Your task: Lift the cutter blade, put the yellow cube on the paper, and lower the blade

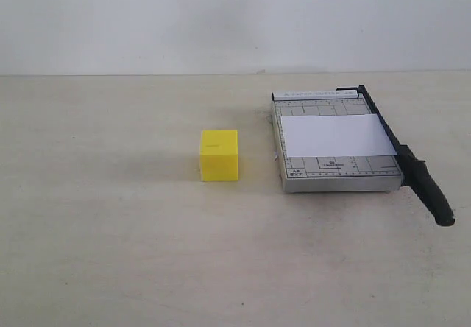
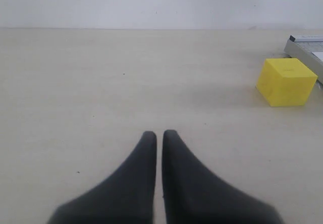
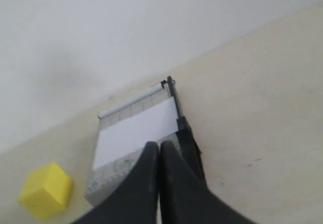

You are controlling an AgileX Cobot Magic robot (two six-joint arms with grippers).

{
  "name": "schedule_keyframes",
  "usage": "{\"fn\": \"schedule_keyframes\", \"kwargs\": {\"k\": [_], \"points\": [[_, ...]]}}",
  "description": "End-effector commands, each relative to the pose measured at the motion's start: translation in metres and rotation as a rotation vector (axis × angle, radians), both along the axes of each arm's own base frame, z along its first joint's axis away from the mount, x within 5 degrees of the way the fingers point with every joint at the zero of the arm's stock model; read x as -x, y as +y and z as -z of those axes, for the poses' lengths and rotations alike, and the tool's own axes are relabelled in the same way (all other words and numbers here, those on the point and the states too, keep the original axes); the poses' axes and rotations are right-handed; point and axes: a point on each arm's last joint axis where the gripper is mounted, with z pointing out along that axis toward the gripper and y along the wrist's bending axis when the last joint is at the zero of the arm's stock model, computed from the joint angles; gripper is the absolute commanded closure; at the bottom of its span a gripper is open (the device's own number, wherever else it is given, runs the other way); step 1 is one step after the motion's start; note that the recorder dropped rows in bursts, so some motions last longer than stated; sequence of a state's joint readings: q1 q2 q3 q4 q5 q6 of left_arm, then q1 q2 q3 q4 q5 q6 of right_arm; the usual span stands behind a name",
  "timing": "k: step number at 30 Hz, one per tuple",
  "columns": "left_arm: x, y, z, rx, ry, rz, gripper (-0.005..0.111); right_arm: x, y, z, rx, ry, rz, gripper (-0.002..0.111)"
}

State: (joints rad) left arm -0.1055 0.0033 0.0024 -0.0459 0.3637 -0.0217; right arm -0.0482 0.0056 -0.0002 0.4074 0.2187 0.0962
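The yellow cube (image 1: 219, 154) rests on the table, left of the grey cutter base (image 1: 335, 176). The white paper (image 1: 335, 135) lies across that base. The cutter blade (image 1: 419, 176) lies flat along the base's right edge, its thick black handle sticking out toward the front. Neither gripper shows in the exterior view. In the left wrist view my left gripper (image 2: 159, 134) is shut and empty above bare table, with the cube (image 2: 286, 81) well off to one side. My right gripper (image 3: 159, 146) is shut and empty, held in front of the cutter, facing the base (image 3: 108, 176), paper (image 3: 133, 131) and blade (image 3: 187, 143); the cube (image 3: 46, 190) is also in view.
The pale table (image 1: 110, 253) stretches wide to the left and front of the cube. A plain white wall (image 1: 221, 18) closes off the far side.
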Motion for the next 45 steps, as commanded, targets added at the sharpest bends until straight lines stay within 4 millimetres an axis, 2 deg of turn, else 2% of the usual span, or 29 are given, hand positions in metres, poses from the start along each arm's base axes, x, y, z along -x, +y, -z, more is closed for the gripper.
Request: {"fn": "schedule_keyframes", "kwargs": {"k": [1,8,12,13,15,18,24,26,29,32,35,40,45], "points": [[0.000,-0.001,-0.001,0.008,-0.010,0.010,0.102,0.000,-0.002,-0.006,-0.198,-0.059,0.036,0.108],[0.000,-0.001,-0.001,0.008,-0.010,0.010,0.102,0.000,-0.005,-0.013,-0.184,-0.144,0.067,0.108],[0.000,-0.001,-0.001,0.008,-0.010,0.010,0.102,0.006,-0.019,-0.041,-0.159,-0.471,0.191,0.108],[0.000,-0.001,-0.001,0.008,-0.010,0.010,0.102,0.004,-0.019,-0.042,-0.113,-0.472,0.204,0.108],[0.000,-0.001,-0.001,0.008,-0.010,0.010,0.102,-0.011,-0.015,-0.051,0.059,-0.322,0.163,0.108],[0.000,-0.001,-0.001,0.008,-0.010,0.010,0.102,-0.048,-0.012,-0.044,0.286,0.029,0.063,0.108],[0.000,-0.001,-0.001,0.008,-0.010,0.010,0.102,-0.122,-0.015,-0.037,0.435,0.349,-0.041,0.105],[0.000,-0.001,-0.001,0.008,-0.010,0.010,0.102,-0.141,-0.014,-0.033,0.488,0.487,-0.119,0.093],[0.000,-0.001,-0.001,0.008,-0.010,0.010,0.102,-0.162,-0.012,-0.028,0.476,0.656,-0.201,0.067],[0.000,-0.001,-0.001,0.008,-0.010,0.010,0.102,-0.176,-0.010,-0.025,0.402,0.722,-0.217,0.057],[0.000,-0.001,-0.001,0.008,-0.010,0.010,0.102,-0.183,-0.006,-0.017,0.329,0.759,-0.232,0.057],[0.000,-0.001,-0.001,0.008,-0.010,0.010,0.102,-0.190,0.000,0.007,0.306,0.830,-0.332,0.057],[0.000,-0.001,-0.001,0.008,-0.010,0.010,0.102,-0.198,0.004,0.021,0.308,0.837,-0.405,0.057]]}}
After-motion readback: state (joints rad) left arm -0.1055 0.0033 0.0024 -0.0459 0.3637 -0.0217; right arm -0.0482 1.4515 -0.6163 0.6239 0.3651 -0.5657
